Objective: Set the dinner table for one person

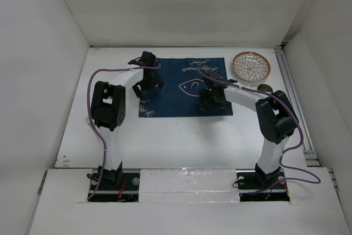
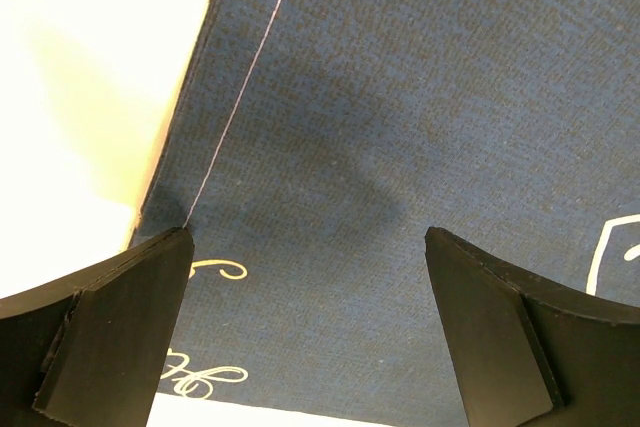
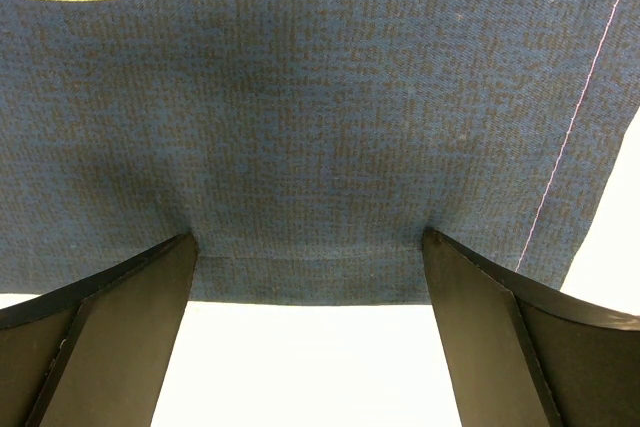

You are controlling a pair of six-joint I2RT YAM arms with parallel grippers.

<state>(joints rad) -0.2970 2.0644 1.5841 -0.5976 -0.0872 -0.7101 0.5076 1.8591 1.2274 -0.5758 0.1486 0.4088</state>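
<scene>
Dinner table [image 1: 181, 141]: white matte top, fills the floor of a white-walled booth; arm bases bolted at near edge.
Placemat [image 1: 176, 100]: navy cloth, lies flat at mid-table twd the far edge; pale fish outline [image 1: 190, 85] in centre, cursive script [image 1: 147, 111] at near-left corner and again along far edge.
Plate [image 1: 251, 66]: round, brown lattice pattern, at far-right corner of the table, clear of the mat, just off its far-right corner.
Dark item [image 1: 265, 87]: small, round, betw. plate and R arm; partly hidden, can't ID.
L gripper [image 1: 147, 87]: over left edge of mat, twd its near-left corner. Wrist cam [image 2: 310, 247]: jaws spread wide, nothing betw. them; left fingertip [image 2: 175, 242] sits right at the mat's edge, bare white table beyond it.
R gripper [image 1: 213, 102]: over near-right corner of mat. Wrist cam [image 3: 310, 247]: jaws wide apart, nothing gripped; both tips over the cloth just inside its near edge, white table below.
Contact: can't tell if either pair of tips touches the cloth or hangs just above it.
Stitch line [image 3: 585, 97]: thin pale thread along the mat's right side.
</scene>
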